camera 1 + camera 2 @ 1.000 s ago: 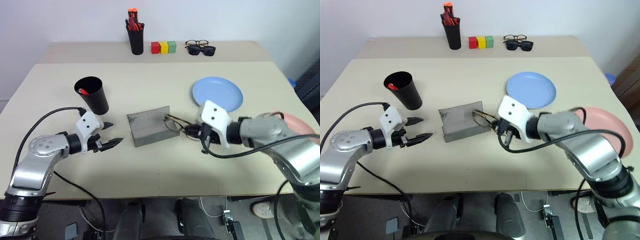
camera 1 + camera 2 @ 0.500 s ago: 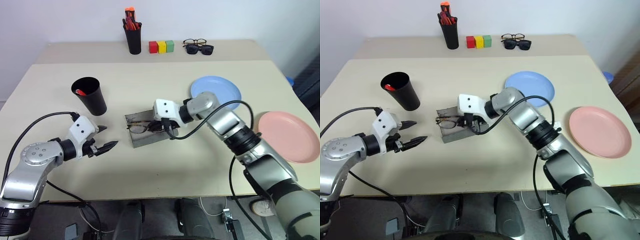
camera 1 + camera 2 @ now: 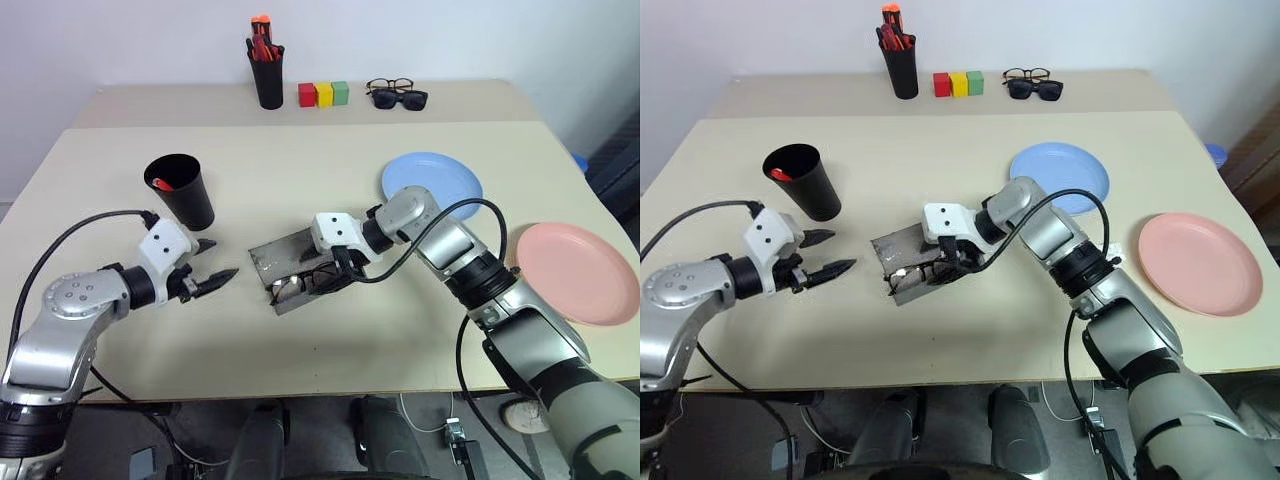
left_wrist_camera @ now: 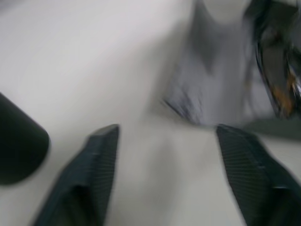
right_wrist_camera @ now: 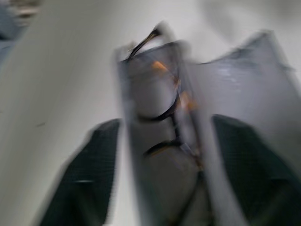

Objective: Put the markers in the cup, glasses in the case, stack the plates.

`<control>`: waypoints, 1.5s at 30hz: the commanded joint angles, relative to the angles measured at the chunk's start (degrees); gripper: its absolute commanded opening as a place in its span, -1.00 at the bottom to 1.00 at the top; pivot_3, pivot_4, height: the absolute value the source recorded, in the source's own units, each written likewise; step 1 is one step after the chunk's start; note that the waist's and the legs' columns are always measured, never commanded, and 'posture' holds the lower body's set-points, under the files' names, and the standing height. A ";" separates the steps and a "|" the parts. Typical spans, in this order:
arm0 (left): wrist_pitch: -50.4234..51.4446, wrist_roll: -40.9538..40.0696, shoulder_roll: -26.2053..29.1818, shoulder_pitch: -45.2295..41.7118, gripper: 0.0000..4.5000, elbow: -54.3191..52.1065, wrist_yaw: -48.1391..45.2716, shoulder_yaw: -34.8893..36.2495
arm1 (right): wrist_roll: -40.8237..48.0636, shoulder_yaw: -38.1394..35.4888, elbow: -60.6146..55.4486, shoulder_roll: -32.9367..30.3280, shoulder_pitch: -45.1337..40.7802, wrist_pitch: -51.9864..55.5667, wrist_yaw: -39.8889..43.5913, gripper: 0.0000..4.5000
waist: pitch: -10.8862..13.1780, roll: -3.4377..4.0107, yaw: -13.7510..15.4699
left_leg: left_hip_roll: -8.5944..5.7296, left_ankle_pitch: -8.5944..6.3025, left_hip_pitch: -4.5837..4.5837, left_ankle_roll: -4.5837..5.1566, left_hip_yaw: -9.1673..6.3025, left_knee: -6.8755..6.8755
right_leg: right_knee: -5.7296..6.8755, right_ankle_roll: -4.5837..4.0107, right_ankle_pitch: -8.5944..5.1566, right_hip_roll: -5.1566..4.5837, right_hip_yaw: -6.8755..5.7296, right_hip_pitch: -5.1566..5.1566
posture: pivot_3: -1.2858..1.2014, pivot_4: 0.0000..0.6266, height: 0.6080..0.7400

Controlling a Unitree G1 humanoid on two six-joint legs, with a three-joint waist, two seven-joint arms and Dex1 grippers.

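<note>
The grey case (image 3: 280, 257) lies open in the middle of the table, and the thin wire-frame glasses (image 5: 164, 113) rest inside it. My right gripper (image 3: 335, 275) hangs over the case's right end, open, one finger (image 5: 84, 179) on each side of the glasses. Left of the case my left gripper (image 3: 215, 262) hovers open and holds nothing. Behind it stands the wide black cup (image 3: 182, 190), with the red tip of a marker (image 3: 162, 184) showing inside. The light blue plate (image 3: 432, 185) and the pink plate (image 3: 575, 272) lie apart on the right.
At the back stand a slim black pen cup (image 3: 267, 80) with red-orange markers, three coloured blocks (image 3: 323, 94), and sunglasses (image 3: 402, 99) next to another pair of spectacles. A seam crosses the table ahead of them.
My right arm swung left with the glasses to the case, then opened and let them go into it. The case's lid now lies flatter. My left gripper rose slightly.
</note>
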 commanded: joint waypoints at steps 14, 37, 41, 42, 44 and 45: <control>-4.44 4.60 -8.51 -19.32 -0.53 19.39 0.81 -9.34 | 1.17 -8.70 -36.29 -2.12 15.71 18.37 -17.19 -0.05 | -0.02 -0.03 -0.38 | -0.01 0.01 -0.02 -0.01 -0.05 0.03 | 0.11 0.01 0.00 0.02 -0.01 -0.05 | 0.03 -0.52 1.00; -1.37 2.13 -5.64 -10.12 -0.53 12.07 2.00 -3.09 | 1.86 3.17 -32.20 10.00 11.70 39.75 -28.36 -0.98 | -0.03 -0.04 -0.05 | -0.03 0.02 -0.01 -0.02 -0.06 0.05 | 0.14 0.01 0.00 -0.01 0.00 -0.04 | 0.03 -0.52 1.00; -0.92 1.80 -5.85 -9.07 -0.53 10.51 2.55 -3.03 | 1.41 2.28 -34.04 6.66 11.15 40.96 -28.92 -0.98 | -0.03 -0.04 -0.03 | -0.03 0.02 -0.01 -0.02 -0.06 0.05 | 0.14 0.01 0.00 -0.01 0.00 -0.04 | 0.03 -0.52 1.00; -0.82 1.80 -5.96 -9.09 -0.53 10.46 2.68 -3.13 | 1.46 1.92 -34.58 5.86 11.02 41.23 -29.06 -0.98 | -0.03 -0.04 -0.03 | -0.03 0.01 -0.01 -0.02 -0.06 0.05 | 0.14 0.01 0.00 -0.01 0.00 -0.04 | 0.03 -0.52 1.00; -0.69 1.78 -6.12 -9.35 -0.53 10.58 2.85 -3.36 | 1.67 1.60 -35.36 4.90 10.79 41.55 -29.42 -0.98 | -0.03 -0.04 0.00 | -0.03 0.01 -0.02 -0.02 -0.06 0.05 | 0.13 0.01 0.00 -0.02 0.00 -0.04 | 0.03 -0.52 1.00; -0.88 1.83 -6.19 -9.55 -0.53 10.71 2.85 -3.52 | 1.86 1.47 -35.97 4.43 10.73 41.67 -29.50 -0.98 | -0.03 -0.05 -0.01 | -0.03 0.01 -0.01 -0.02 -0.06 0.05 | 0.13 0.01 0.00 -0.01 0.00 -0.03 | 0.03 -0.52 1.00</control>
